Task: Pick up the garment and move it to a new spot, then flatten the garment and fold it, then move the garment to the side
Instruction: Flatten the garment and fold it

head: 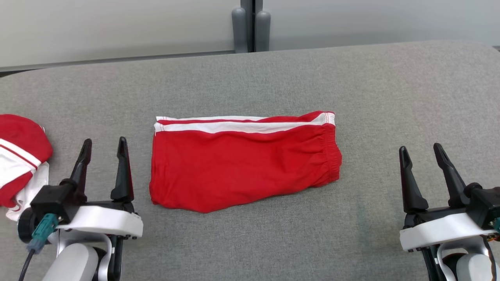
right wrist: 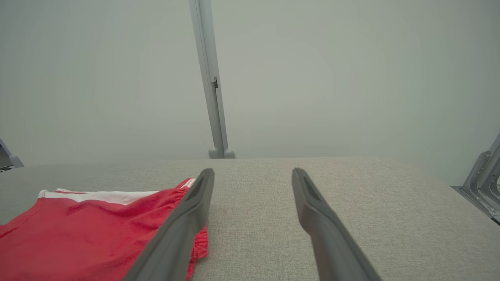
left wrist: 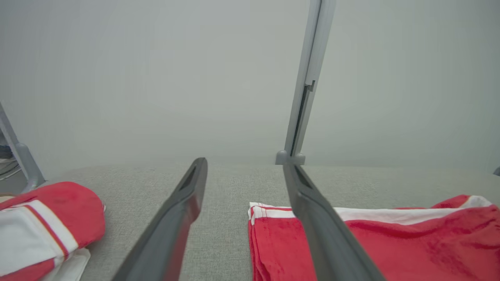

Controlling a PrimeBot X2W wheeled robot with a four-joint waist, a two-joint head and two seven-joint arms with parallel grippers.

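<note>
— Grey fabric table (head: 390,97), pale wall behind, grey post (head: 252,27) at the far edge. Anything of the task's on it?
— Red shorts (head: 246,164), near the middle of the table, folded flat into a wide rectangle. White stripes along the far edge, gathered waistband at the right end, layered hems at the left.
— Touched by anything?
— No. Lying free between the two grippers, apart from both.
— Left gripper (head: 105,140)?
— At the lower left of the head view, just beside the shorts' left end, not touching. Fingers spread apart, pointing away from the robot, nothing between them but bare table. Seen from the left wrist, one finger crossing in front of the shorts' striped corner.
— Right gripper (head: 420,147)?
— At the lower right, well apart from the waistband. Fingers likewise spread wide, empty, over bare table. From the right wrist, one finger overlapping the waistband end; contact not to be told from that view, clear gap in the head view.
— Further out?
— Second garment (head: 19,156), red and white, bunched at the table's left edge, beyond the left gripper, partly cut off by the frame. Teal plug (head: 41,230) on the left wrist, just below the bunched cloth in the head view.
</note>
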